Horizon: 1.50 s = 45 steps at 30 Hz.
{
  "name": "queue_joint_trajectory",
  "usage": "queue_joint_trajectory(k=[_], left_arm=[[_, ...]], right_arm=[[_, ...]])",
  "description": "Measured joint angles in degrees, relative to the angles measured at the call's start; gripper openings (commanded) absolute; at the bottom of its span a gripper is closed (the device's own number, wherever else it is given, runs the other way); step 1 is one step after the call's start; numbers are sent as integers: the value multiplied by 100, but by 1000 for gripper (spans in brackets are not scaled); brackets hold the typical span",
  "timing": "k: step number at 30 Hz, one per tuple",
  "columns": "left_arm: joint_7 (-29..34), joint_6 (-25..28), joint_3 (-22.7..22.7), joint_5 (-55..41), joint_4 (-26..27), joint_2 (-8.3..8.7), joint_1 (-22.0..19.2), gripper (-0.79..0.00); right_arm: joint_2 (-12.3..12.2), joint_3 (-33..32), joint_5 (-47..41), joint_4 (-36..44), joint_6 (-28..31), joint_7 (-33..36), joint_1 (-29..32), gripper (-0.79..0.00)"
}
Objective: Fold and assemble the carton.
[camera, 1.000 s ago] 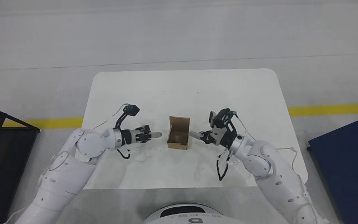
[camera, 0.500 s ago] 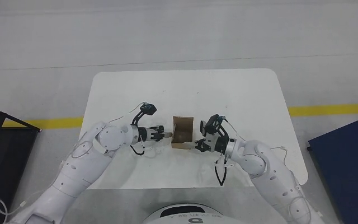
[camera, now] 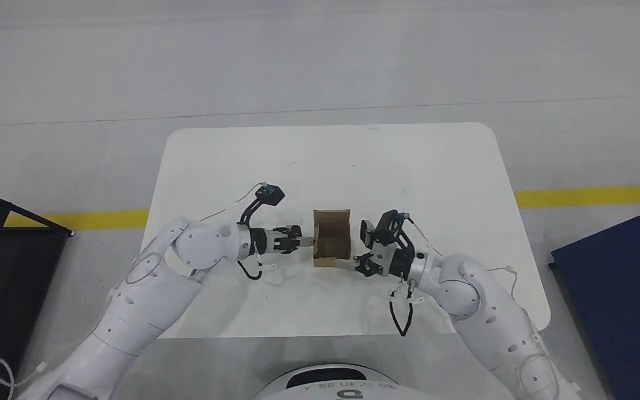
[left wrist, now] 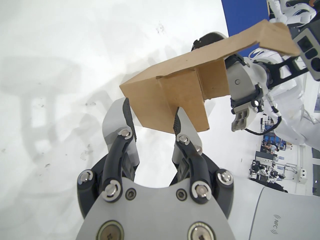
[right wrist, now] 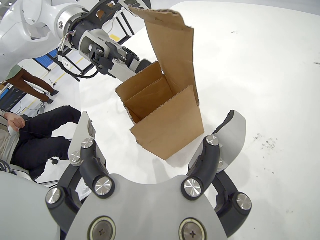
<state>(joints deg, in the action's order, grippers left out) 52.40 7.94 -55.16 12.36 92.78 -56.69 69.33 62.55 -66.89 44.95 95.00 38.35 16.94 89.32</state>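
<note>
White table (camera: 420,170), carton (camera: 330,238) upright, open-topped

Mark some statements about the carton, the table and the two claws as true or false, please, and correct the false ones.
1. The brown cardboard carton stands on the white rounded table between the left claw and the right claw. True.
2. The carton's top is folded shut. False: it is open, with one tall flap standing up.
3. The right claw is open. True.
4. The left claw rests at the table's edge, far from the carton. False: it is open, right at the carton's side.
</note>
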Motion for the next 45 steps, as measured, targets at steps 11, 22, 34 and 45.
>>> queue_joint_trajectory(k=[11, 22, 34, 45], left_arm=[[-30, -192, 89, -48, 137, -68, -180, -314], [107, -295, 125, -26, 212, -75, -118, -400], [147, -798, 476, 546, 248, -172, -359, -760], [419, -1387, 491, 1080, 660, -160, -374, -785]], right_arm=[[4, 152, 43, -62, 7, 9, -81, 0], [-5, 261, 106, -11, -4, 38, -76, 0], [1, 475, 136, -99, 96, 152, -190, 0], [-15, 509, 160, -111, 183, 41, -226, 0]])
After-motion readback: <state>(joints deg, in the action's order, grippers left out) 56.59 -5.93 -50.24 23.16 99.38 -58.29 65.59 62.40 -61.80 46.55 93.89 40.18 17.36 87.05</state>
